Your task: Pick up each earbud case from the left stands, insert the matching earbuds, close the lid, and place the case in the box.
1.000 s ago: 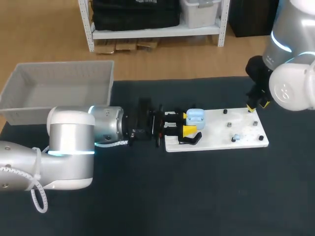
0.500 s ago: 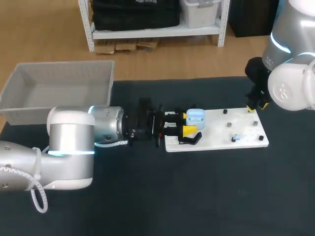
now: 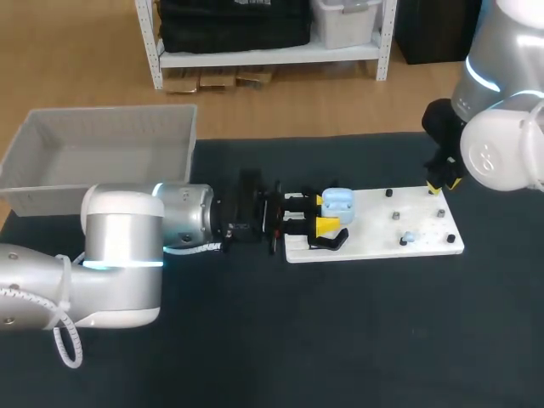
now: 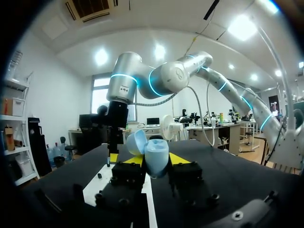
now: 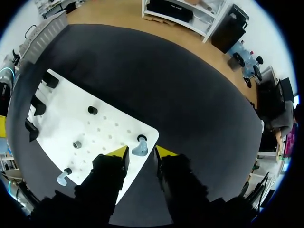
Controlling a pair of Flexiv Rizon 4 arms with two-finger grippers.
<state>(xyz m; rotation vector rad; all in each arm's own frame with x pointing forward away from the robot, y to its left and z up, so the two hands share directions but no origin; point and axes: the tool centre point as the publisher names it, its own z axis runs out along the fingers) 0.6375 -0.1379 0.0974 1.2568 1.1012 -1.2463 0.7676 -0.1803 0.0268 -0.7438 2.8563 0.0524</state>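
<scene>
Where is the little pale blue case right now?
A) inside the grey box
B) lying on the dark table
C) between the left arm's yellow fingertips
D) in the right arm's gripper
C: the case, its lid open, is clamped between the yellow tips of the left gripper, at the white board's end.

The worktop (image 3: 255,340) is black. The board (image 3: 421,223) is white, dotted with small dark pegs (image 3: 395,216). The case (image 3: 337,201) is pale blue, and the earbuds (image 3: 408,237) are the same pale blue. The box (image 3: 102,144) is light grey. The left arm (image 3: 127,246) and the right arm (image 3: 501,144) are silver with glowing cyan rings. The left pincer (image 3: 327,213) and the right pincer (image 3: 444,182) are black with bright yellow tips.
</scene>
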